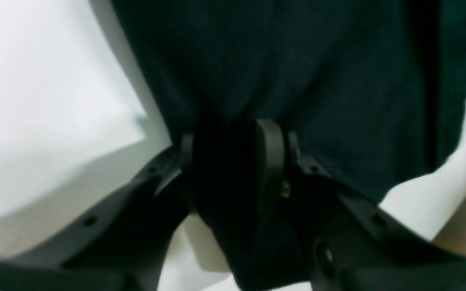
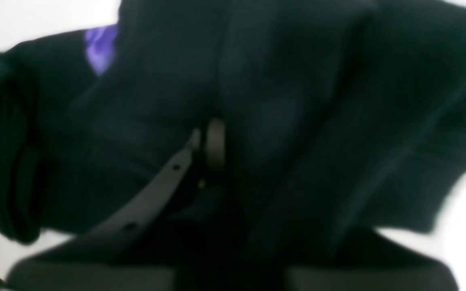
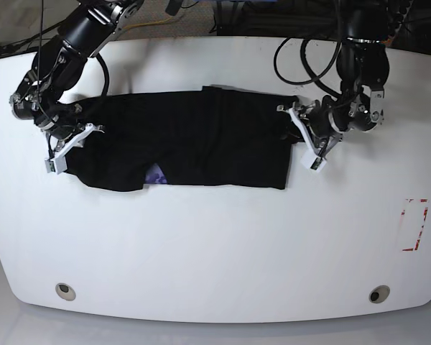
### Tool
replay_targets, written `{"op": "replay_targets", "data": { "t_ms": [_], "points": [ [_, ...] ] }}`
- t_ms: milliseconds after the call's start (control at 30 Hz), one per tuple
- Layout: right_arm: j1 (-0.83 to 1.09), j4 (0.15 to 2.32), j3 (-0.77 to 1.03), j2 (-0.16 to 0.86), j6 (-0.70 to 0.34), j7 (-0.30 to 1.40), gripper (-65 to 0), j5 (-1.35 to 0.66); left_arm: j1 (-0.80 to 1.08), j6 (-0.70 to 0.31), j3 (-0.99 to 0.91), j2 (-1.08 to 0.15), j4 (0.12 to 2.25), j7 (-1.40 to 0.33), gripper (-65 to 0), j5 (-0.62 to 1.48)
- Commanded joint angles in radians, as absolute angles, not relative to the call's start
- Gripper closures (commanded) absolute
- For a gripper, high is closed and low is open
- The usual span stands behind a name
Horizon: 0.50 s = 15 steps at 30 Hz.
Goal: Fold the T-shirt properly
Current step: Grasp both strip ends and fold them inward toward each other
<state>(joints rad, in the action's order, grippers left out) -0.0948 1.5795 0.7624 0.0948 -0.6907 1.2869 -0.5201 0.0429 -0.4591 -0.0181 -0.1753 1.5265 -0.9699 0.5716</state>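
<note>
- Held up as a wide black band above the white table [image 3: 215, 244], the T-shirt [image 3: 201, 140] runs from the right gripper [image 3: 70, 140] to the left gripper [image 3: 307, 140], one at each end.
- Fabric is soft, matte and black; broad shallow creases run its length, and the upper edge bulges up slightly near the middle.
- Lower edge is uneven: the end near the right gripper sags into a rounded lobe, while the end near the left gripper finishes in a squarer corner.
- A small purple patch of print [image 3: 156, 175] peeks out at the lower edge, nearer the right gripper; the right wrist view shows it as a purple sliver between dark folds.
- Left gripper: jaws narrowed onto a thick bunch of cloth, which fans out beyond the fingertips [image 1: 269, 141]; table shows on either side of it.
- Right gripper: jaws pressed nearly together, with a fold of T-shirt pinched between them; a rolled hem or sleeve edge hangs to one side.
- Both wrist views are blurred, so no finer fabric detail can be made out.
</note>
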Motion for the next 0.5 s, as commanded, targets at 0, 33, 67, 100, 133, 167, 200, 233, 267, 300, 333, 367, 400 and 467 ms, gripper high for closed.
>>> {"op": "replay_targets", "data": {
  "t_ms": [0,33,67,100,133,167,200,233,267,300,333,367,400,467],
  "points": [
    [-0.091,1.742,0.76,0.102,-0.698,1.325,0.0,-0.549,0.013,-0.452,-0.013,-0.122,1.475,-0.987,-18.9,0.562],
    [-0.082,1.779,0.759,0.101,-0.698,1.334,0.0,-0.553,0.007,-0.452,-0.012,-0.117,1.471,-0.987,-18.9,0.561],
    [-0.073,1.824,0.757,0.101,-0.698,1.339,0.0,-0.576,-0.001,-0.452,-0.008,-0.11,1.461,-0.987,-18.9,0.561],
    [-0.065,1.859,0.745,0.101,-0.698,1.34,0.0,-0.61,-0.008,-0.452,-0.008,-0.097,1.449,-0.987,-18.9,0.561],
    [-0.062,1.873,0.728,0.101,-0.698,1.342,0.0,-0.639,-0.013,-0.453,-0.008,-0.088,1.44,-0.987,-18.9,0.561],
    [-0.05,1.888,0.7,0.101,-0.698,1.342,0.0,-0.676,-0.021,-0.453,-0.005,-0.076,1.426,-0.987,-18.9,0.561],
    [-0.041,1.9,0.677,0.101,-0.698,1.342,0.0,-0.702,-0.025,-0.453,0.007,-0.065,1.415,-0.987,-18.9,0.559],
    [-0.033,1.913,0.657,0.099,-0.698,1.342,0.0,-0.727,-0.033,-0.453,0.031,-0.058,1.406,-0.986,-18.9,0.552],
    [-0.03,1.923,0.639,0.097,-0.698,1.342,0.0,-0.739,-0.039,-0.453,0.056,-0.056,1.402,-0.986,-18.9,0.53],
    [-0.028,1.928,0.627,0.091,-0.698,1.342,0.0,-0.748,-0.042,-0.453,0.073,-0.05,1.397,-0.986,-18.9,0.512],
    [-0.025,1.933,0.613,0.073,-0.698,1.342,0.0,-0.757,-0.042,-0.453,0.09,-0.038,1.395,-0.984,-18.9,0.489],
    [-0.018,1.937,0.604,0.051,-0.698,1.342,0.0,-0.766,-0.042,-0.455,0.104,-0.025,1.399,-0.983,-18.9,0.466],
    [-0.015,1.937,0.59,0.033,-0.698,1.342,0.0,-0.769,-0.042,-0.455,0.116,-0.013,1.402,-0.975,-18.9,0.446],
    [-0.016,1.929,0.555,0.007,-0.698,1.34,0.0,-0.76,-0.042,-0.455,0.133,0.004,1.402,-0.96,-18.9,0.42]
  ]
}}
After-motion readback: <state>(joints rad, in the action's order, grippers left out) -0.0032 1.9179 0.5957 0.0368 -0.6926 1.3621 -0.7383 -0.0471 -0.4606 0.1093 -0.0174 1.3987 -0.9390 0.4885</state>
